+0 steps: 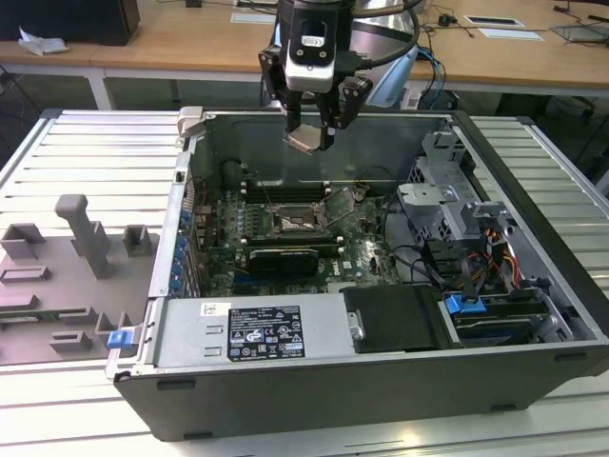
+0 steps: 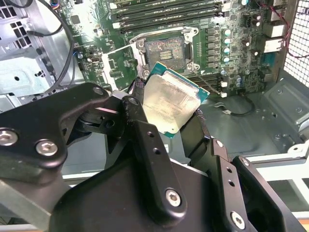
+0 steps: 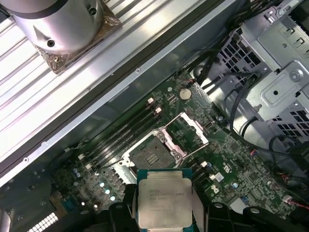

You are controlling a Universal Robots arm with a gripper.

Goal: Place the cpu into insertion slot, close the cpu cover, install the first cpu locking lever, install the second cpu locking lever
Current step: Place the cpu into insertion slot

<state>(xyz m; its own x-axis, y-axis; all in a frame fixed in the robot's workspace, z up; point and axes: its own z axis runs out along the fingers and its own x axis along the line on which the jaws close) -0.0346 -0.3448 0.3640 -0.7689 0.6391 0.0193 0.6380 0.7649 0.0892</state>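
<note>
Faint print lines on the cpu (image 3: 164,203) I hold, not legible. White label (image 1: 264,334) on silver power supply box (image 1: 186,338): small print and symbols, unreadable to me too.

My gripper (image 2: 170,107) held the cpu (image 2: 166,99) clear of the board, black fingers (image 2: 144,129) pressed against two opposite sides, its pale metal top tilted (a thin green border showed along one edge). Beyond it, on the green motherboard (image 2: 236,72), the insertion slot (image 2: 164,50) lay bare, the cpu cover (image 2: 116,67) swung open just beside it, long black memory sticks (image 2: 169,12) along its far side.
</note>
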